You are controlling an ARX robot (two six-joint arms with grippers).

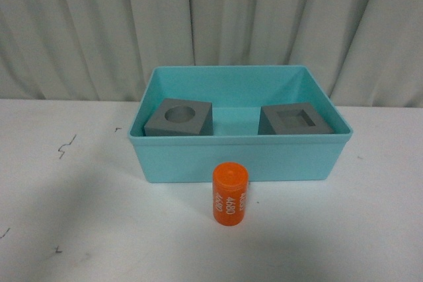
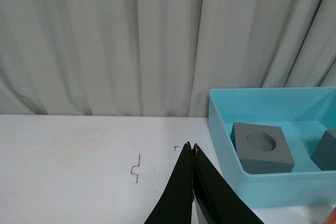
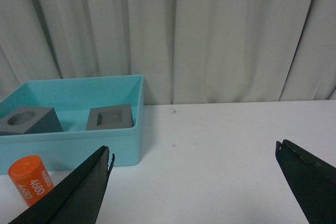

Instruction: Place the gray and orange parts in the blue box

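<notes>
Your left fingers (image 2: 178, 192) are pinched together empty, right fingers (image 3: 79, 192) wide apart and empty, both gray cubes (image 1: 180, 118) (image 1: 295, 121) sit in the blue box (image 1: 238, 138), orange cylinder (image 1: 230, 196) stands just outside.

The blue box (image 1: 178, 160) looks like smooth plastic. The round-holed gray cube (image 1: 192, 123) and square-holed gray cube (image 1: 295, 122) are matt, the orange cylinder (image 1: 230, 197) slightly glossy, the counter (image 1: 79, 229) matt white.

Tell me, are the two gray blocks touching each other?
Apart. The front view shows blue box floor between the round-hole cube and the square-hole cube.
</notes>
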